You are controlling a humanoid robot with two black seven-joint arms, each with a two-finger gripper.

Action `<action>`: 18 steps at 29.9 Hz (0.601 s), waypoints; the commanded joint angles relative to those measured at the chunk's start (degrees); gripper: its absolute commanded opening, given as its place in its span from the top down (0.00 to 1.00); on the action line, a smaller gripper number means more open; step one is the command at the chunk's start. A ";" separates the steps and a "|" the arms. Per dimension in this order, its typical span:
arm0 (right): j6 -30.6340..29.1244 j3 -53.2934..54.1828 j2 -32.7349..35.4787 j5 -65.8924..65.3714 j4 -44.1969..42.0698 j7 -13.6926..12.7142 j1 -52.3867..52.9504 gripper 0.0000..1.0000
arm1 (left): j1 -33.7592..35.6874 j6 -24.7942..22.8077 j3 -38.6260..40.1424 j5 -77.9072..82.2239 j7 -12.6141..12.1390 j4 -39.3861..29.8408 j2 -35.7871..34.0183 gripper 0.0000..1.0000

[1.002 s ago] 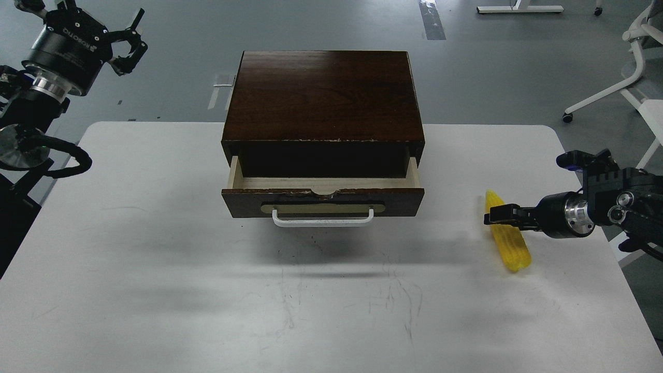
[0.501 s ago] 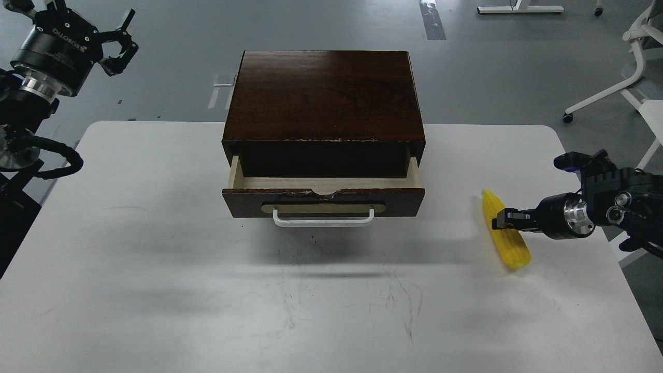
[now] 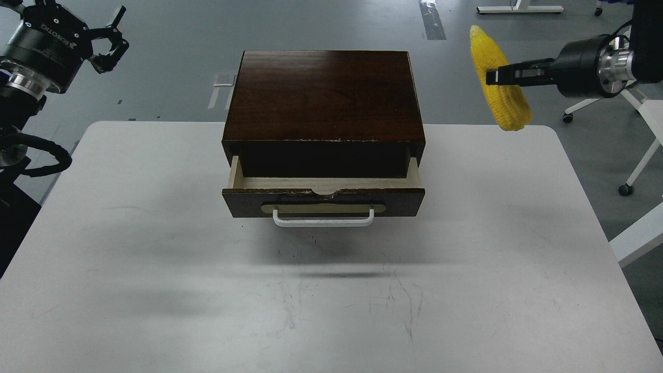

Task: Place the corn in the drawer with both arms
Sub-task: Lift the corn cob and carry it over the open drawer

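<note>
My right gripper (image 3: 492,76) is shut on the yellow corn (image 3: 501,98) and holds it high in the air, to the right of the dark brown box (image 3: 323,96). The corn hangs nearly upright, pointed end up. The drawer (image 3: 323,194) is pulled partly open, its pale wood inside showing and its white handle (image 3: 323,219) facing me. My left gripper (image 3: 106,39) is raised at the far upper left, away from the box, fingers spread and empty.
The white table (image 3: 155,269) carries the box at its back middle. Office chair legs (image 3: 611,98) stand on the grey floor at the right. A white frame part (image 3: 639,235) reaches in by the table's right edge.
My right gripper closed on the corn on the table and has lifted it far up, well above the box top. My left arm has drawn slightly further left and up.
</note>
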State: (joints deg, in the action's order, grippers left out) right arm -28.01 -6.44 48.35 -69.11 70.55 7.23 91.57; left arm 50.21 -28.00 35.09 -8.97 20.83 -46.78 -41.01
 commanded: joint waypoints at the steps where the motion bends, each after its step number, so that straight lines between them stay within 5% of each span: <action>1: 0.01 0.29 -4.75 -5.33 1.96 -0.02 4.49 1.00 | 0.07 0.00 -0.02 0.09 -0.09 0.02 -0.13 0.02; 7: 0.01 0.20 -14.50 -11.99 3.27 -0.02 9.76 1.00 | 0.07 0.00 -0.02 0.71 -0.18 0.11 -0.74 0.02; 18: 0.01 -0.68 -21.37 -25.89 15.50 0.60 9.07 1.00 | -0.20 0.00 -0.02 0.71 0.09 0.11 -2.85 0.02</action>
State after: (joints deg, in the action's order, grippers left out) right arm -28.00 -6.52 28.50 -91.03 83.82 7.77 101.34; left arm 50.08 -28.00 35.05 -8.25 20.89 -46.67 -43.47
